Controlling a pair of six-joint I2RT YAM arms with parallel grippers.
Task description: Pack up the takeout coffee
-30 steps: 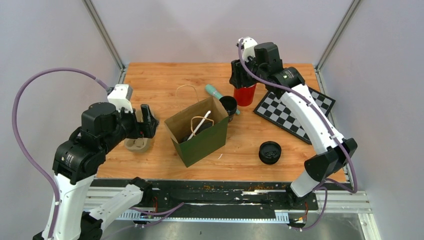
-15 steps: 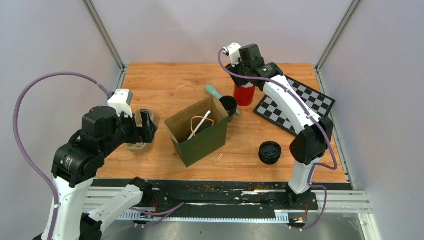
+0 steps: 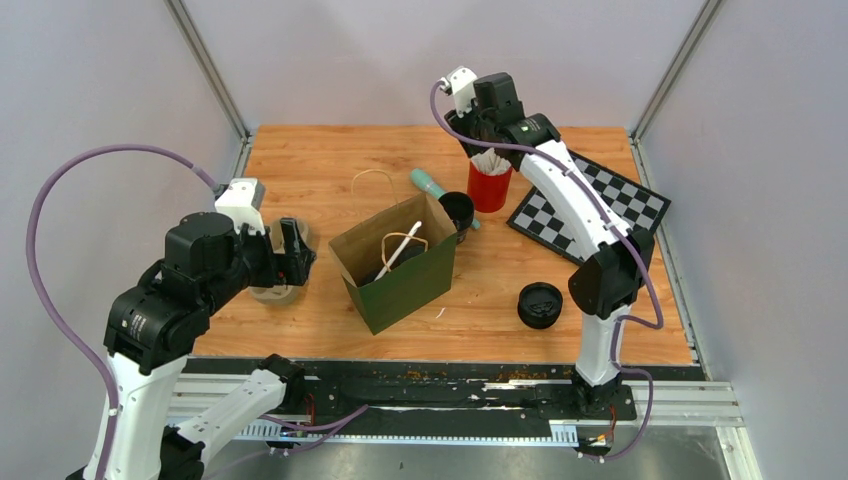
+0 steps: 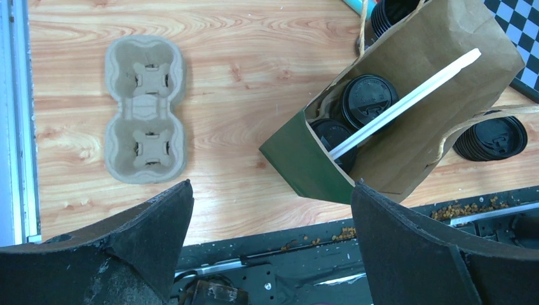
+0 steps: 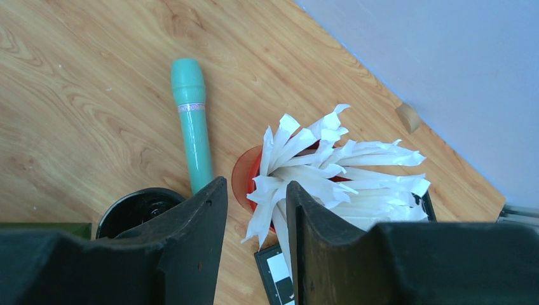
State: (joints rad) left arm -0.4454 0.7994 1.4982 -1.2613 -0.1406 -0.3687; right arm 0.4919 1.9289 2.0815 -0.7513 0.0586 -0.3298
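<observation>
The paper bag (image 3: 395, 265) stands open mid-table, green outside and brown inside (image 4: 407, 121). Two black-lidded coffee cups (image 4: 368, 101) and a white wrapped straw (image 4: 407, 101) are inside it. A red cup (image 3: 489, 182) full of wrapped straws (image 5: 330, 171) stands at the back. My right gripper (image 3: 487, 135) hangs just above it, jaws (image 5: 254, 184) narrowed but apart, straw ends lying in the gap. My left gripper (image 3: 290, 250) is wide open and empty (image 4: 272, 185), raised over the table's near edge beside the pulp cup carrier (image 4: 145, 108).
A stack of black cups (image 3: 457, 210) and a teal microphone (image 3: 428, 183) lie behind the bag. Black lids (image 3: 540, 305) sit front right of it. A checkerboard (image 3: 590, 215) lies at the right. Crumbs litter the black rail (image 4: 318, 248) at the front edge.
The right arm has swung left and back, so its gripper now sits over the red cup's straws with the jaws narrower. The left arm has barely moved.
</observation>
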